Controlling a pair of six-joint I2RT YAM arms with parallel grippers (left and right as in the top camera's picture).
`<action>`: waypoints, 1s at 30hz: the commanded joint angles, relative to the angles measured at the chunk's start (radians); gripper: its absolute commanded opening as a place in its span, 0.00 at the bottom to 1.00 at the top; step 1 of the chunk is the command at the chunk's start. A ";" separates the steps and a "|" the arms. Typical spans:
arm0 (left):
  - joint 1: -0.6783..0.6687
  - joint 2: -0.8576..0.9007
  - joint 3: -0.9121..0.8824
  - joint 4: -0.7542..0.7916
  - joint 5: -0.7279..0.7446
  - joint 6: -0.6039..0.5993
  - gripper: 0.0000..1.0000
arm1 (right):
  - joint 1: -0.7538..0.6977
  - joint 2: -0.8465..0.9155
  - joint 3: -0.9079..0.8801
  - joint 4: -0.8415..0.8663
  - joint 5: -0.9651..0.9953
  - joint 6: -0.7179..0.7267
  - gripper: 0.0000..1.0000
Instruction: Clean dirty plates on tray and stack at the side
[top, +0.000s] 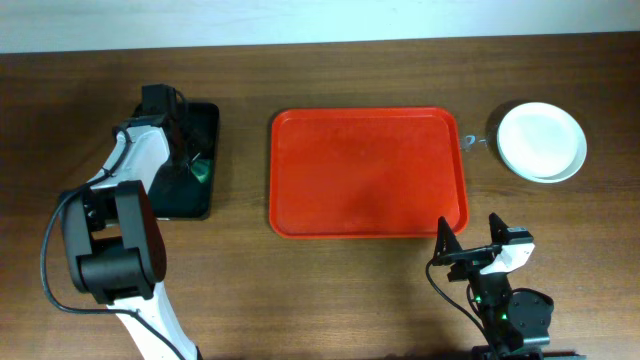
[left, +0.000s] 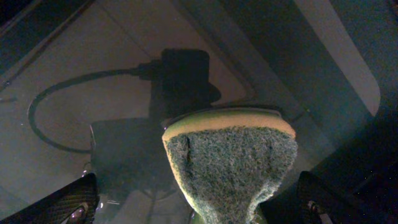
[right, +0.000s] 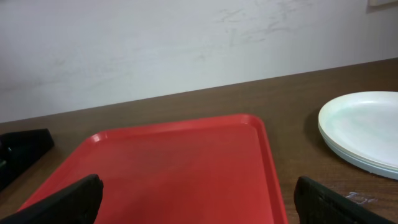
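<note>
**Sponge at the left, plates stacked at the right**

At the left of the overhead frame we see the left gripper (top: 192, 162) hanging over the black tray (top: 207, 125), which lies lengthwise on the brown table (top: 330, 300). The gripper's fingers are open around a sponge (left: 230, 168). In the left wrist view its green scouring face is turned toward the camera, a yellow layer runs along its far edge, and it narrows at the bottom of the frame. The dark, glossy floor of the black tray lies beneath it.

In the middle of the overhead frame sits the red tray (top: 368, 172), its long sides running left to right, well apart from the black tray.

Right of the red tray, in the upper right of the frame, we find the plates (top: 541, 141) stacked on the table, near the tray's right rim but not touching it. The right wrist view shows pale rims lying one over another; we cannot count them for certain.

At the lower right, the right gripper (top: 468, 243) hovers just past the red tray's near right corner, its fingers spread wide and holding nothing.
</note>
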 joint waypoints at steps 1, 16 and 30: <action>0.006 -0.015 0.016 -0.001 -0.008 0.006 0.99 | 0.007 -0.007 -0.005 -0.005 0.016 -0.013 0.99; 0.005 -0.121 0.016 -0.005 -0.128 0.006 0.99 | 0.007 -0.007 -0.005 -0.005 0.016 -0.013 0.99; 0.006 -0.806 -0.367 0.217 -0.165 0.349 0.99 | 0.007 -0.007 -0.005 -0.005 0.016 -0.013 0.98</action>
